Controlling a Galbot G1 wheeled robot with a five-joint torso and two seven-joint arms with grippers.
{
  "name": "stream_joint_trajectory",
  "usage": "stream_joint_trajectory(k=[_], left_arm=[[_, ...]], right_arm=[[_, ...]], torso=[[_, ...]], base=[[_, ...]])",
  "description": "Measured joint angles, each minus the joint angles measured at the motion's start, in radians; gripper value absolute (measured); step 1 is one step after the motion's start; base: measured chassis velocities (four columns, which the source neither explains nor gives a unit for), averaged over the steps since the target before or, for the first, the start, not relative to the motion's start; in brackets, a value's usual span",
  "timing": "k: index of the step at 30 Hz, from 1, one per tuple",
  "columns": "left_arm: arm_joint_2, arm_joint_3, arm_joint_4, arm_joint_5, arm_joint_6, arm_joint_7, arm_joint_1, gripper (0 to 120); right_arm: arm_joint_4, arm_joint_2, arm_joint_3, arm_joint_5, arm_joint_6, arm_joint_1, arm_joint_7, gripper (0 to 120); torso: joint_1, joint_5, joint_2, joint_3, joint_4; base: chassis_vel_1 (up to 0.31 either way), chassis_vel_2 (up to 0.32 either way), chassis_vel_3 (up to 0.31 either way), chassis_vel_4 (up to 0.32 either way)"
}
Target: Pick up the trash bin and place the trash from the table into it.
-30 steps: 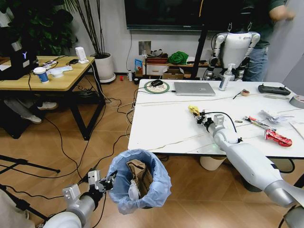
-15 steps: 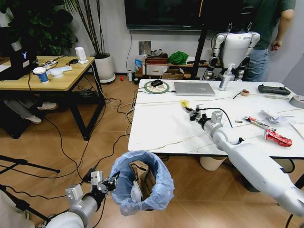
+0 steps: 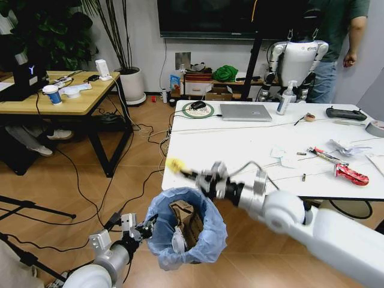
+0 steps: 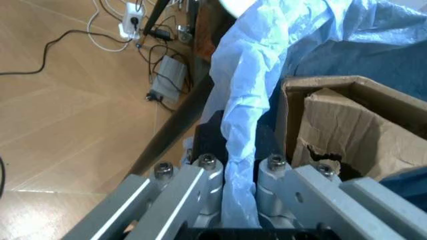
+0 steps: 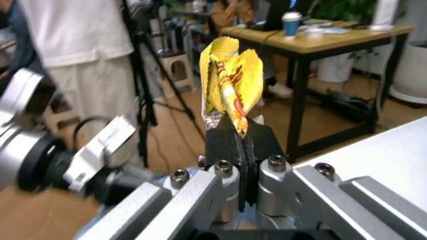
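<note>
The left hand (image 3: 146,226) is pinching the bag-lined rim of the trash bin (image 3: 187,228), holding it beside the table (image 3: 216,156) as a catcher, while the right hand (image 3: 191,176) is gripping a yellow wrapper (image 3: 175,165) near the bin's mouth, probably for dropping.

left gripper (image 3: 146,227) low, fingers clamped; right gripper (image 3: 191,176) outstretched across the front, fingers pinched closed
</note>
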Motion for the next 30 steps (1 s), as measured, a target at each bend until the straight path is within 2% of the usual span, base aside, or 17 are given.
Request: stream_joint_trajectory(k=[8,10,11,17,18,23,26,30], left_arm=[[-0.004,-0.025,-0.024,-0.001,0.001,0.002,0.019,2],[-0.009,-0.028,-0.027,-0.001,0.003,-0.002,0.022,2],[-0.009,-0.028,-0.027,-0.001,0.003,-0.002,0.022,2],[-0.011,-0.028,-0.029,-0.001,0.007,-0.010,0.021,2],[-0.011,-0.028,-0.029,-0.001,0.007,-0.010,0.021,2],[-0.004,-0.039,-0.025,-0.003,0.007,-0.010,0.021,2],[-0.004,-0.040,-0.021,-0.003,0.007,-0.011,0.020,2],[-0.008,-0.039,-0.018,-0.003,0.008,-0.014,0.021,2]], right_arm=[[0.020,-0.028,-0.028,-0.081,0.006,-0.015,-0.050,4],[0.002,-0.019,-0.034,-0.116,0.012,-0.020,-0.050,14],[0.002,-0.019,-0.034,-0.116,0.012,-0.020,-0.050,14],[-0.054,-0.001,-0.037,-0.163,0.032,-0.023,-0.050,36],[-0.054,-0.001,-0.037,-0.163,0.032,-0.023,-0.050,36],[-0.041,-0.013,-0.025,-0.167,0.034,-0.029,-0.036,59],[-0.027,-0.016,-0.021,-0.165,0.034,-0.029,-0.026,66],[-0.010,-0.022,0.005,-0.161,0.039,-0.033,-0.001,84]], torso=[[0.000,0.0000,0.000,0.000,0.0001],[0.000,-0.0001,0.000,0.000,0.0001],[0.000,-0.0001,0.000,0.000,0.0001],[0.000,0.0000,0.000,0.000,0.0002],[0.000,0.0000,0.000,0.000,0.0002],[0.000,0.0000,0.000,0.000,0.0001],[0.000,-0.0002,0.000,0.000,0.0001],[0.000,-0.0001,0.000,0.000,0.0001]], base=[[0.000,0.000,0.000,0.000],[0.000,0.000,0.000,0.000],[0.000,0.000,0.000,0.000],[0.000,0.000,0.000,0.000],[0.000,0.000,0.000,0.000],[0.000,0.000,0.000,0.000],[0.000,0.000,0.000,0.000],[0.000,0.000,0.000,0.000]])
